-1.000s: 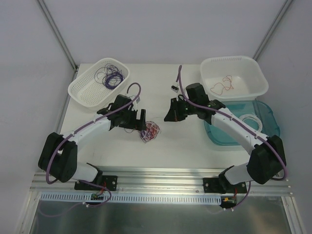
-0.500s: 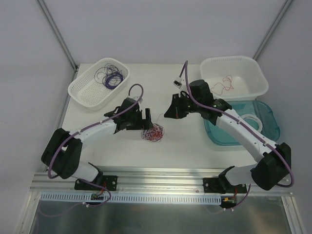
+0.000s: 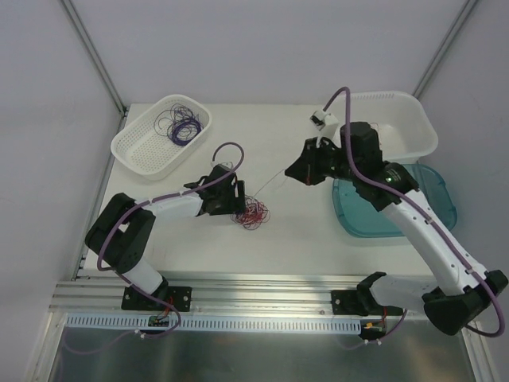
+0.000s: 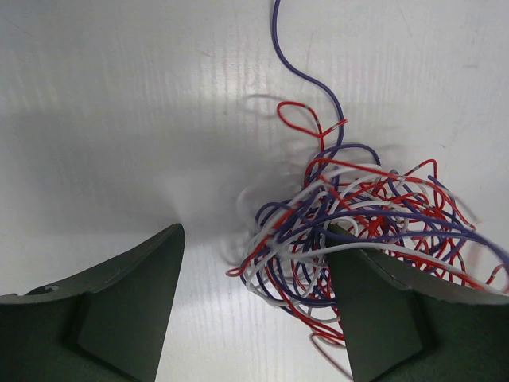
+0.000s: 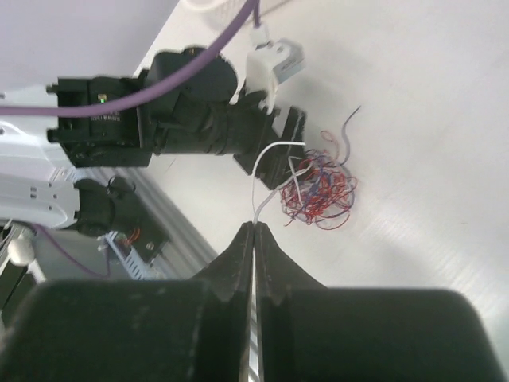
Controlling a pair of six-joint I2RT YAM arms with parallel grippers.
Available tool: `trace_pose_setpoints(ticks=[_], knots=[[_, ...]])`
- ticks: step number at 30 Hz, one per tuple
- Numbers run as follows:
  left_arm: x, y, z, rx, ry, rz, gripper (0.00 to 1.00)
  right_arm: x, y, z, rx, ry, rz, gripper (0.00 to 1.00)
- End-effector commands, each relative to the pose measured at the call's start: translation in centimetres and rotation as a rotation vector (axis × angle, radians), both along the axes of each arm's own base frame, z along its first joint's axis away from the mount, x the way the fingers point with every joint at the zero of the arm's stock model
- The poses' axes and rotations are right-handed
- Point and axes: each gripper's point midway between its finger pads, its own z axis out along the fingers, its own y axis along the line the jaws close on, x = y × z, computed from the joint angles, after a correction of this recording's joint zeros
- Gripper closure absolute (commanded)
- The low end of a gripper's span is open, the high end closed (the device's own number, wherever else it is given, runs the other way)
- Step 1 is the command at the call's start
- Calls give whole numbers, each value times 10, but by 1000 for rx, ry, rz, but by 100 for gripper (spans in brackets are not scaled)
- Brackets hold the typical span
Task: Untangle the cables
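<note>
A tangle [image 3: 253, 213] of hair-thin, glossy wires in red, dark purple and white lies on the smooth white table [image 3: 318, 231], its strands curled into loose, springy loops that cross one another. One purple end [image 4: 296, 72] snakes free of it.

The left gripper [image 4: 254, 267] stands spread wide beside the tangle, holding nothing. Its matte dark wedge-shaped fingers [image 4: 119, 306] rest low on the table, and the other one presses against the tangle's edge.

The right gripper [image 5: 254, 232] is pinched tight on a single white wire [image 5: 266, 163], which runs from the tangle to the closed tips as one thin line.

Well away from the tangle, on the left arm's far side, a white perforated plastic basket [image 3: 131, 151] holds a coil of dark purple wires [image 3: 181, 126]. On the right arm's side of the tangle are a smooth white plastic tub [image 3: 413, 111] and a translucent teal tray [image 3: 437, 191]; that arm hides most of what they hold.
</note>
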Motion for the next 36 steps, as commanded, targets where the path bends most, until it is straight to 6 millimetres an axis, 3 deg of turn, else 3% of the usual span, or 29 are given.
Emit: trace_pose_setpoints(ticks=[1,5,10,17,25,32,36], knots=[[13,14,2,77,-47,65,28,2,-42,63,30,-180,-127,99],[16,33,7,171,-66,85,28,0,-83,116,58,-294,-253,99],[20,62,7,258,-49,133,29,-8,-114,158,41,-428,-337,99],[26,89,15,307,-56,177,29,-5,-144,156,-26,-451,-463,99],[30,123,19,405,-33,223,22,-9,-183,182,-54,-524,-643,99],[40,146,22,483,-12,242,21,-19,-198,206,-42,-600,-705,99],[46,156,28,504,-14,247,24,-16,-187,194,-56,-565,-639,99]])
